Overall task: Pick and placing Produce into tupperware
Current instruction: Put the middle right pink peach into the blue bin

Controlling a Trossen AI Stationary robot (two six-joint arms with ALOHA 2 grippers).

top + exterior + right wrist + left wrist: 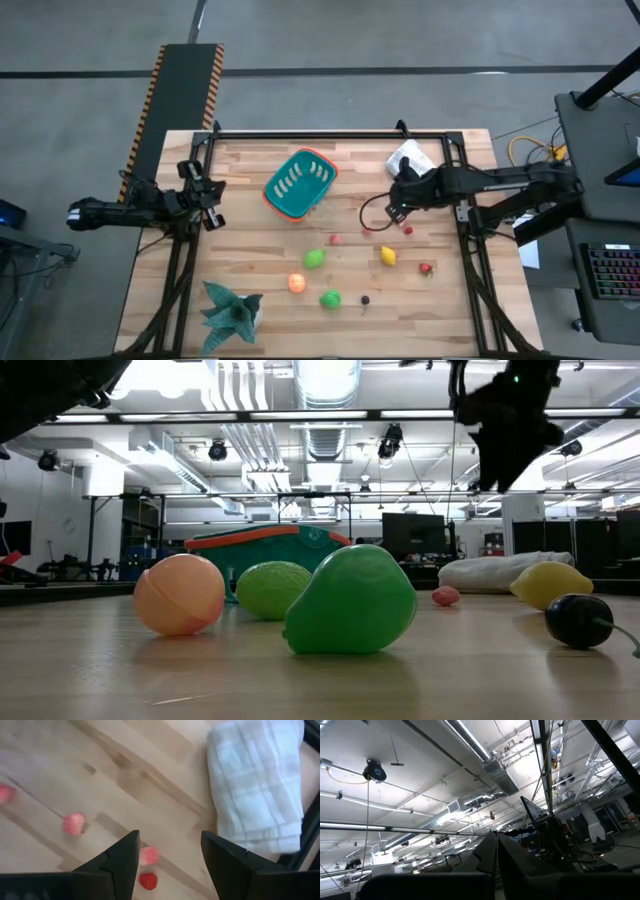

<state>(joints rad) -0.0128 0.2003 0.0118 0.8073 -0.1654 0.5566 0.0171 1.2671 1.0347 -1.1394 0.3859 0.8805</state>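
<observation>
The teal tupperware [299, 183] with its orange rim stands at the table's far middle. The produce lies scattered on the near half: two green pieces [314, 258] [330, 298], an orange one [297, 283], a yellow one [388, 255], a dark one [365, 299] and small red and pink ones [407, 230] [426, 268] [336, 239]. My right gripper [397, 207] is open and empty, held above the table over small red pieces [149, 855], beside the white cloth. My left gripper [213, 195] is shut and empty at the table's left edge.
A white cloth bundle [405, 158] lies at the far right, close to my right gripper. A teal leafy star-shaped thing [232, 312] stands at the near left corner. Bare wood shows between the tupperware and the left arm.
</observation>
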